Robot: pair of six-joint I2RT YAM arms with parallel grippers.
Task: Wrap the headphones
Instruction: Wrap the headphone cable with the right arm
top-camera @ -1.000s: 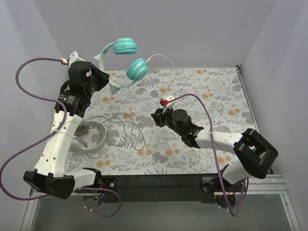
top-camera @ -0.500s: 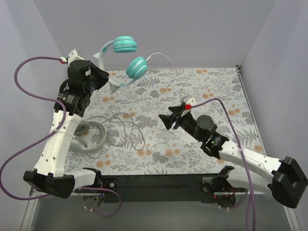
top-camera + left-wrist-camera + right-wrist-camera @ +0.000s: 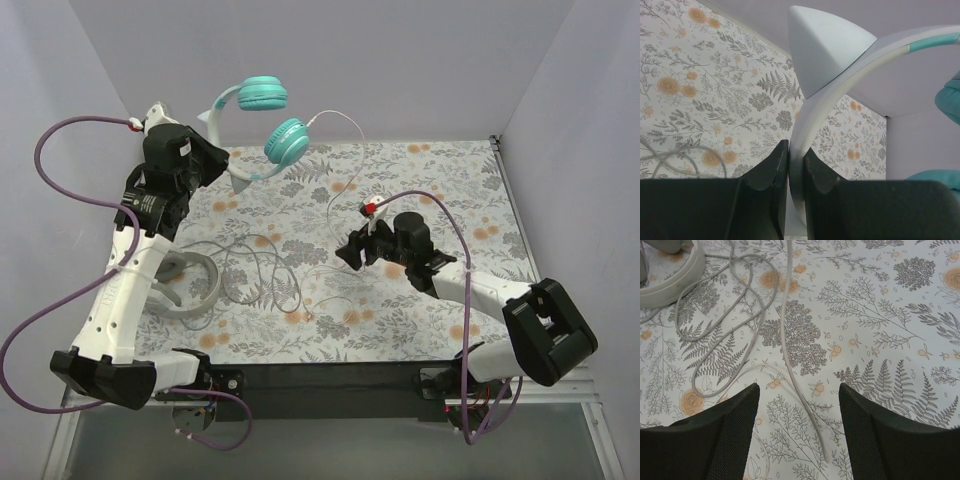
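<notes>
— Black left claw [image 3: 795,167] was clamped on what?
— On the teal pair [image 3: 285,142], by its headband [image 3: 840,70], held aloft. Below it the right claw [image 3: 799,405] gaped over loose cord [image 3: 790,340].
— Progress?
— Nothing wrapped. The grey pair [image 3: 190,285] lay below-left, cord sprawled. Both remained.

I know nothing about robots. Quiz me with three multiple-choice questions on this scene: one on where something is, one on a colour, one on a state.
1. Where are the white-grey headphones?
A) lying on the table, left side
B) hanging on the back wall
C) on the floor

2. The left gripper holds up the raised headphones. What colour are their ear cups?
A) red
B) teal
C) black

3. How is the right gripper?
A) shut on a headband
B) open, holding nothing
C) shut on a plug

Answers: 1 A, they lie flat on the floral top. 2 B, both cups show teal. 3 B, its fingers stand apart above the thin cable.
</notes>
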